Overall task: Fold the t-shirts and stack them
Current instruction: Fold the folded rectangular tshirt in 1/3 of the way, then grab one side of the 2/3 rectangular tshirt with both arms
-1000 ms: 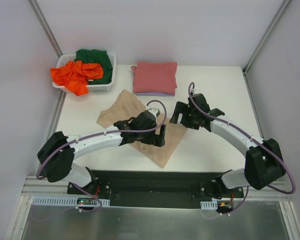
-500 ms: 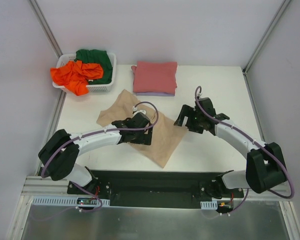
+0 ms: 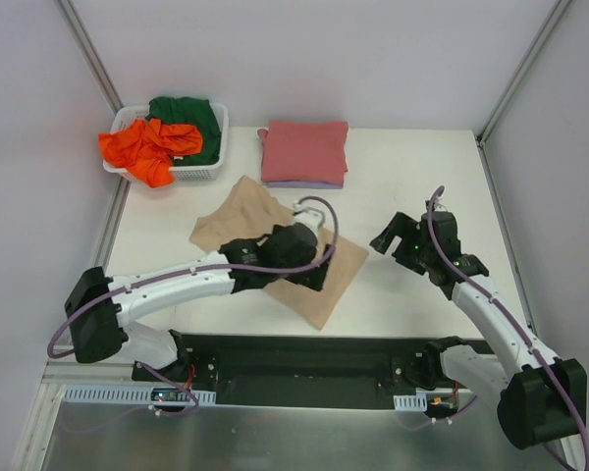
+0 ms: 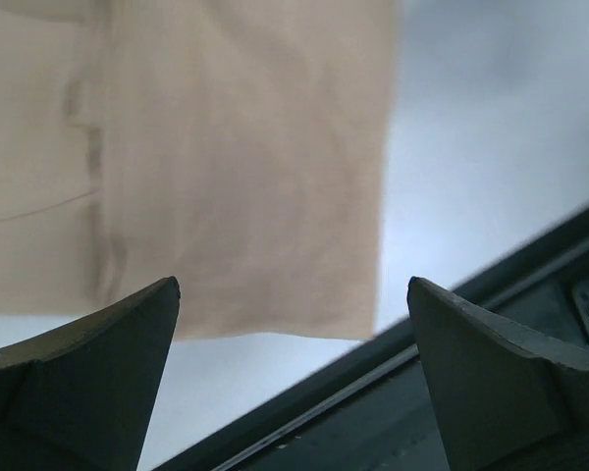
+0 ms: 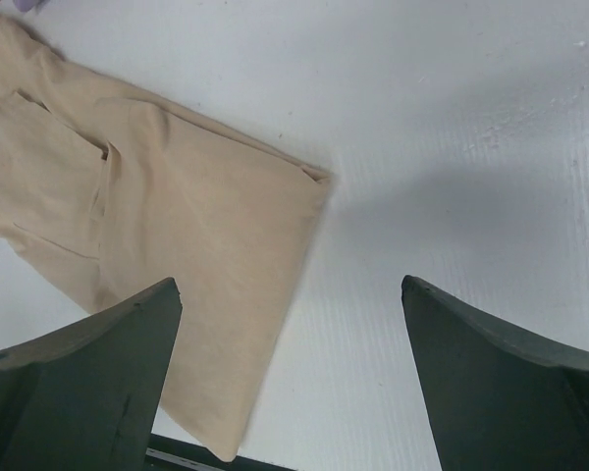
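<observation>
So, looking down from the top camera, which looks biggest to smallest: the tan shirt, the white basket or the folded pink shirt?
1. tan shirt, spread out on the table
2. white basket
3. folded pink shirt

The last two are close. Clothes cover most of the basket, so that order is less sure.

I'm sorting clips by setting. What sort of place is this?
Probably a robotics lab test cell, not a home: plain white panel walls with a grey metal frame post enclose a white tabletop, and the white-and-black left arm and right arm are bolted at its near edge.
</observation>
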### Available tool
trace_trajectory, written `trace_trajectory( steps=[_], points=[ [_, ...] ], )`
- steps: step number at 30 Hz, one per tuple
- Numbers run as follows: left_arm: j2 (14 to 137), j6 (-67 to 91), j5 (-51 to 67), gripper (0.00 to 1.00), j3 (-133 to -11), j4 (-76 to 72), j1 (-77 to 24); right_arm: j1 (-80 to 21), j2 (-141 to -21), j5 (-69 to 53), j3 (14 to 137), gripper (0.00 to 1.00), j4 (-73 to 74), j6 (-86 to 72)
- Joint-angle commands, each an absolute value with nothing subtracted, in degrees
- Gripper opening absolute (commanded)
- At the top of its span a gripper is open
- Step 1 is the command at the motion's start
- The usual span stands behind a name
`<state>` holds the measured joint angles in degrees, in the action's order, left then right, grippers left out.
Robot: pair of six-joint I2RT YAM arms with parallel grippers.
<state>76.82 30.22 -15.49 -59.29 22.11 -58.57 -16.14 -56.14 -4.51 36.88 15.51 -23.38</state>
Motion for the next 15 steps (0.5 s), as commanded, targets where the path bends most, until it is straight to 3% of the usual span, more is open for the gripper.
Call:
trace_trajectory(
  steps=[1, 6, 15],
  points=[
    [85.93, 23.91, -11.0, 0.97, -66.43, 21.8, -67.4, -15.12, -55.46, -6.06, 36.12, 0.96, 15.64, -23.38],
    [96.93, 22.76, -3.86, 0.85, -71.19, 21.8, -71.19, -14.42, -56.6, -8.35, 35.95, 0.96, 16.52, -22.5],
    [99.67, 24.78, -1.85, 0.62, -68.47, 21.97, -72.33, -13.18, -57.13, -9.58, 35.16, 0.96, 17.23, -20.83]
  ],
)
